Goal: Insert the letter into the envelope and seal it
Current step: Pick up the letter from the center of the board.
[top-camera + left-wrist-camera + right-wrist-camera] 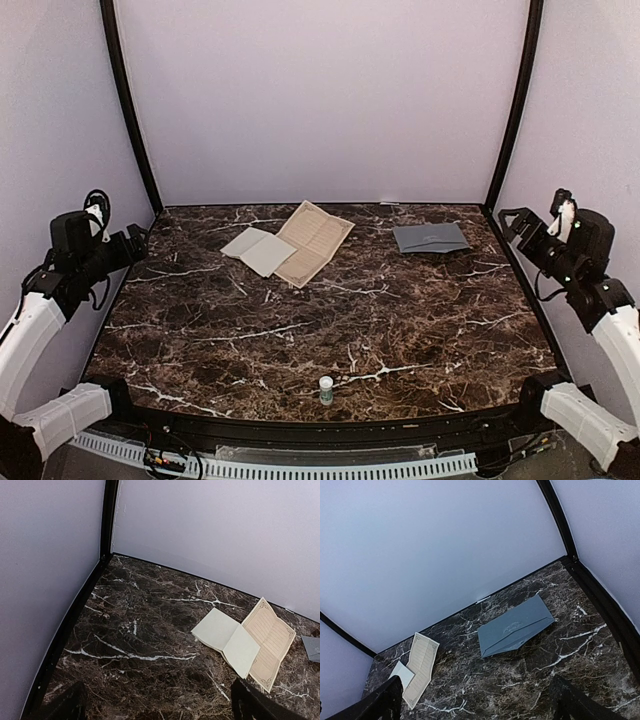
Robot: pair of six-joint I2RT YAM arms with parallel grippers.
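Slate-grey envelope [430, 238] lies flat at one o'clock, tan letter [312, 242] at twelve. Both are likely thin, limp, slippery paper, so pinch an edge. Your left gripper [135, 245] and right gripper [515, 222] hang empty, fingers wide apart.

small white bottle [326, 389]: upright, near front edge | bench [400, 320]: dark marble, white veins | walls [320, 100]: pale purple | posts [124, 100]: black

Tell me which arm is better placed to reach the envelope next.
Right. The envelope lies at the far right of the table, close to the open, empty right tool. The left tool is on the opposite side, beyond the tan sheet.
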